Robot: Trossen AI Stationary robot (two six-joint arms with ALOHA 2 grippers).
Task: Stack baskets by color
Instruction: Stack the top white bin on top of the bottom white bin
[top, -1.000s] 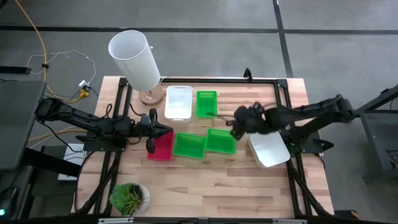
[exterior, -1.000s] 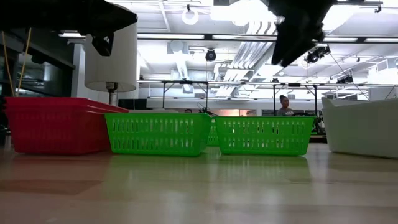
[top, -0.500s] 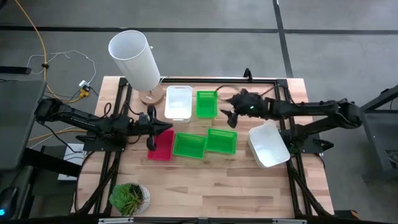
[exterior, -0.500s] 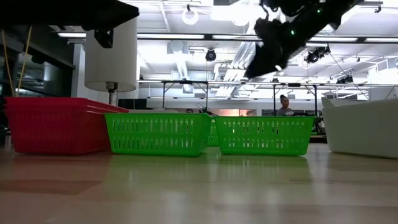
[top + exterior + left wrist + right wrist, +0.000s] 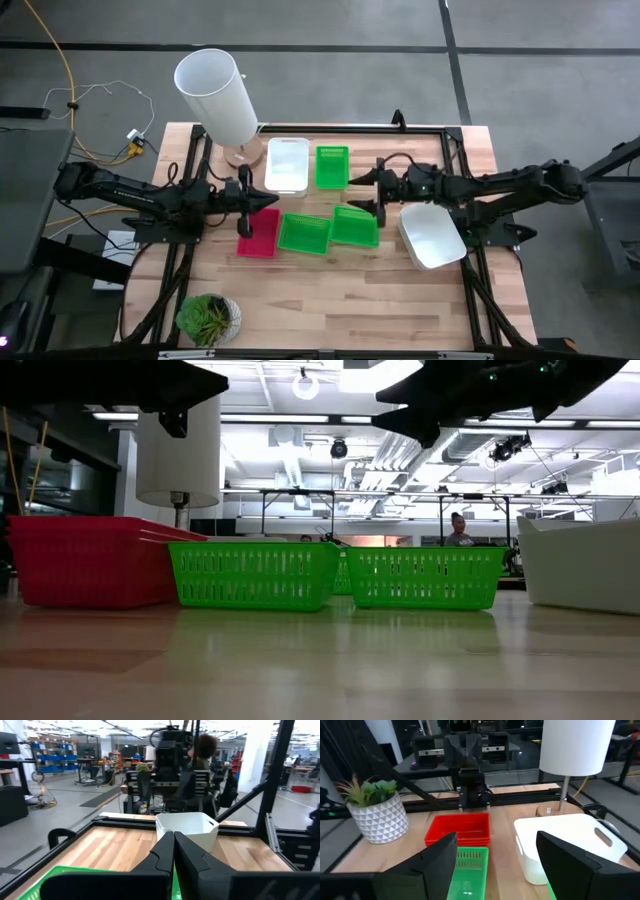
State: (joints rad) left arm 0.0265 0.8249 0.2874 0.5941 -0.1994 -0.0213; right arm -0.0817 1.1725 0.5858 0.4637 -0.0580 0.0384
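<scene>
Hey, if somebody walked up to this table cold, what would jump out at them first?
Probably the bright green baskets side by side mid-table, with a third green one behind them beside a white basket. Next, the tall white cylinder on its wooden base at the far left corner. Then the two dark arms: the open right gripper hangs above the green baskets, and the shut left gripper sits over the red stack.
</scene>
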